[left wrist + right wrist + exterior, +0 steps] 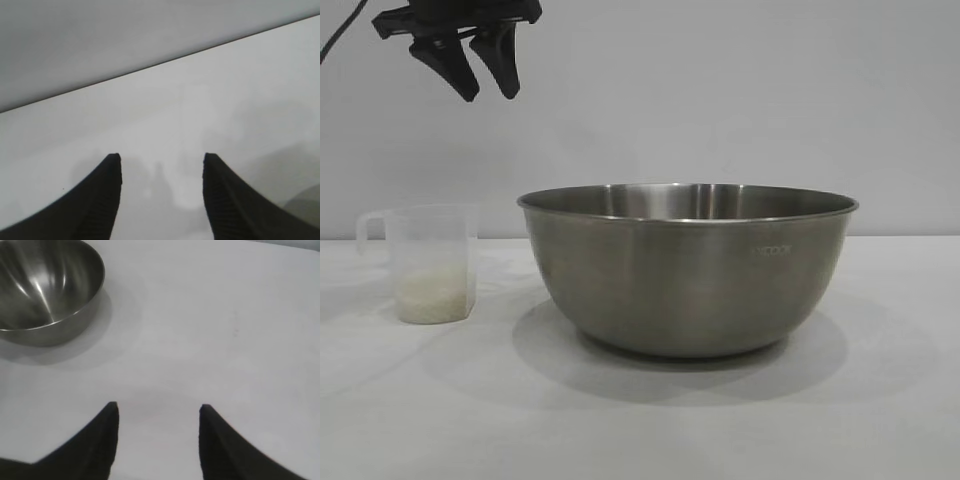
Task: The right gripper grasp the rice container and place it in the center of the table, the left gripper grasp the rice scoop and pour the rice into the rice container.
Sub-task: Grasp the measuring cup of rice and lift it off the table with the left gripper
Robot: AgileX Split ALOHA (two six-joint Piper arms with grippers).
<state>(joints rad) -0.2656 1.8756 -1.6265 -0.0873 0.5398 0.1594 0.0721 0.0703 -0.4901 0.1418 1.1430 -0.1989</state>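
Overhead, the left gripper (480, 72) hung high above the rice scoop (423, 262), its two pointed black fingers apart and clamped on nothing; its wrist view showed ribbed inner faces on those fingers and only bare table (210, 100) between them. The right gripper (159, 412) likewise stood parted and empty over open white surface, well clear of the rice container (47, 287), which sat empty near the middle of the table.

The likeliest trouble lay with the scoop: a small translucent plastic cup, thin-walled and probably light, with a slim side handle turned away from the bowl. A descent slightly off line could knock it over and spill the rice (432, 297) lying low in its bottom. Pinching the smooth, tapered wall might let it slip or flex; the thin handle gave little to bite on.

The bowl was brushed steel, round-bottomed with a rolled rim, so a bump during pouring might rock or slide it on the smooth tabletop.
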